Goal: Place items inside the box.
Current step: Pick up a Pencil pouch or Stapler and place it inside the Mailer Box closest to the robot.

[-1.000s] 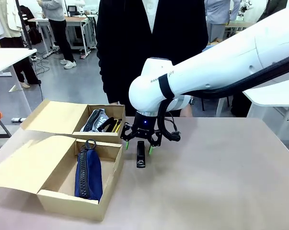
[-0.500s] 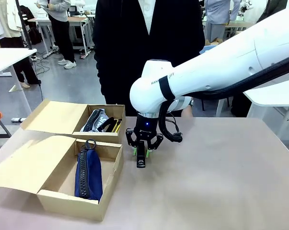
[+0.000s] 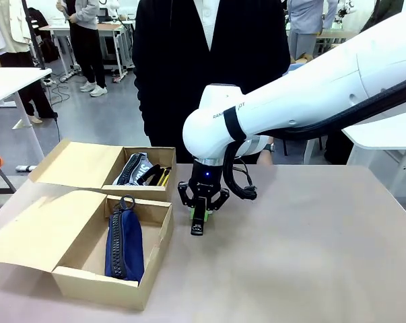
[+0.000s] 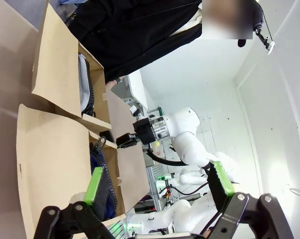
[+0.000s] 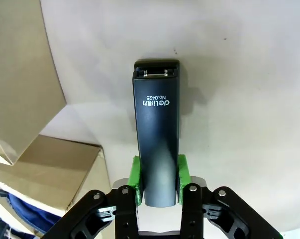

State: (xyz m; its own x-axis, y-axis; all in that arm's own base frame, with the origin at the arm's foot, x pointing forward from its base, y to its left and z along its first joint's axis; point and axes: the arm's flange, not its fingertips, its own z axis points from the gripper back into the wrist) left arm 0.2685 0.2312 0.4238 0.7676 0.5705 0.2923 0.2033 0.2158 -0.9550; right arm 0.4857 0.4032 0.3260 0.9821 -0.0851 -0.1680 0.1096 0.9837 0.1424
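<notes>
A black stapler (image 3: 198, 222) is at the table's middle, just right of the near cardboard box (image 3: 163, 232). My right gripper (image 3: 200, 214) points down over it and is shut on its rear end. In the right wrist view the green pads (image 5: 135, 181) press both sides of the stapler (image 5: 156, 124); I cannot tell whether its front end rests on the table. A navy pouch (image 3: 124, 243) lies in the near box. The far box (image 3: 155, 153) holds a grey pouch (image 3: 132, 168) and a yellow knife (image 3: 164, 176). My left gripper (image 4: 157, 179) hangs open, away from the boxes, with nothing between its fingers.
A person in black (image 3: 209, 67) stands at the table's far edge behind the boxes. Both box lids (image 3: 34, 229) lie open to the left. Bare tabletop (image 3: 310, 242) stretches right of the stapler.
The right gripper's jaws, wide open a second ago, have closed onto the black stapler. The stapler and the arm have hardly shifted.
</notes>
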